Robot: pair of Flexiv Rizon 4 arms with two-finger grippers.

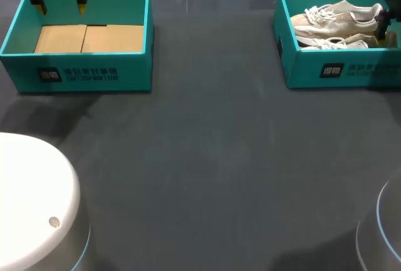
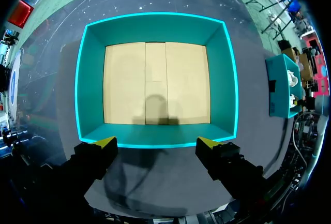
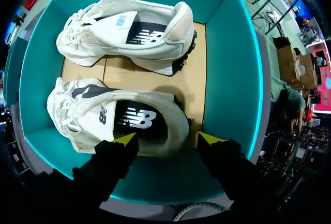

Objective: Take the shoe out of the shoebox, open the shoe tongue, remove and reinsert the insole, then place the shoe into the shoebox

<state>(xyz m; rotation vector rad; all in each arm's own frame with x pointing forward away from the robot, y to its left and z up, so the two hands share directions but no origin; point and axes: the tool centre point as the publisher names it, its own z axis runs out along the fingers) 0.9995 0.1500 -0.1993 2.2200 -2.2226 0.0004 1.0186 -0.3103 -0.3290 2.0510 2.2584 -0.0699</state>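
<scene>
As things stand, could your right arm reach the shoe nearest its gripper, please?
Probably yes: the right gripper hangs open over the heel of that shoe, the shoebox has no lid, and nothing lies across the shoe.

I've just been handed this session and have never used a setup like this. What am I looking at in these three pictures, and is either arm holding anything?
You are driving a robot with two arms, each ending in a two-finger gripper with yellow tips. The wide picture looks down on the dark table from above and behind the robot. The two round pictures come from cameras on the wrists, looking out along the fingers. Two teal shoeboxes stand on the table. The left box is empty, showing its cardboard floor, and the left gripper hangs open over its rim. The right box holds two white shoes standing on their soles. The right gripper is open over the heel of the nearer shoe. Neither gripper holds anything.
</scene>
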